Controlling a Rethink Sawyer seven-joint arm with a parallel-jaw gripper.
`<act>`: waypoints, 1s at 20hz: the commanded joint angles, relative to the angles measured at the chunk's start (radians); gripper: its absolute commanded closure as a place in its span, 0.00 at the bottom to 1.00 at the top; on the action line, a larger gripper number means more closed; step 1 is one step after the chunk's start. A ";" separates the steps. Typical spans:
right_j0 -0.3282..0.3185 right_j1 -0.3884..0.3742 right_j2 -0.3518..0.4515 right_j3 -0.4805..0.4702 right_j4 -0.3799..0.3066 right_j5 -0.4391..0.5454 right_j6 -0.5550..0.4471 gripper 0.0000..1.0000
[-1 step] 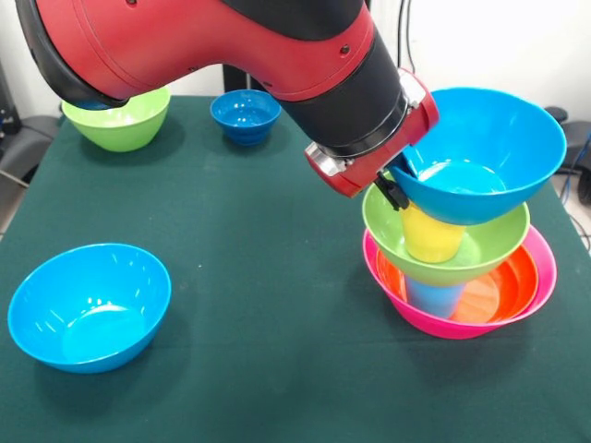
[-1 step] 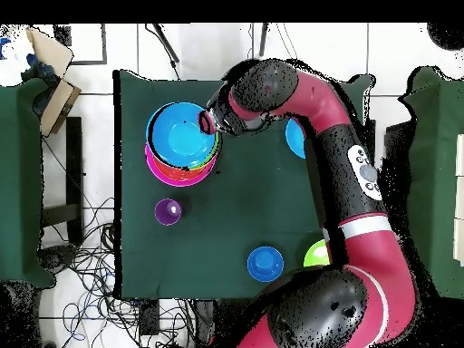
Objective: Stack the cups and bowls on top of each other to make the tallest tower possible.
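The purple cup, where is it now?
In the overhead view the purple cup stands alone on the green table, left of centre, just below the tower. The front view does not show it.

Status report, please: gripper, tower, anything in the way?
Gripper shut on rim of top blue bowl, tilted. Tower: pink base, orange, blue cup, green bowl, yellow cup. Nothing blocking.

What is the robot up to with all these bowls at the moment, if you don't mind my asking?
The arm's gripper is at the rim of a bright blue bowl that sits tilted atop the tower: pink bowl at the base, then orange, a light blue cup, a lime green bowl and a yellow cup. Another blue bowl, a green bowl, a small dark-blue bowl and a purple cup sit loose on the table.
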 commanded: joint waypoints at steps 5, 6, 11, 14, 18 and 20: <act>-0.002 -0.019 -0.064 0.062 -0.033 0.015 0.016 1.00; -0.003 -0.021 -0.063 0.068 -0.032 0.013 0.018 1.00; -0.009 -0.037 -0.054 0.113 -0.024 -0.012 0.027 1.00; -0.013 -0.041 -0.049 0.129 -0.021 -0.021 0.026 1.00; -0.021 -0.051 -0.042 0.155 -0.014 -0.031 0.030 1.00; -0.026 -0.059 -0.040 0.174 -0.013 -0.040 0.032 1.00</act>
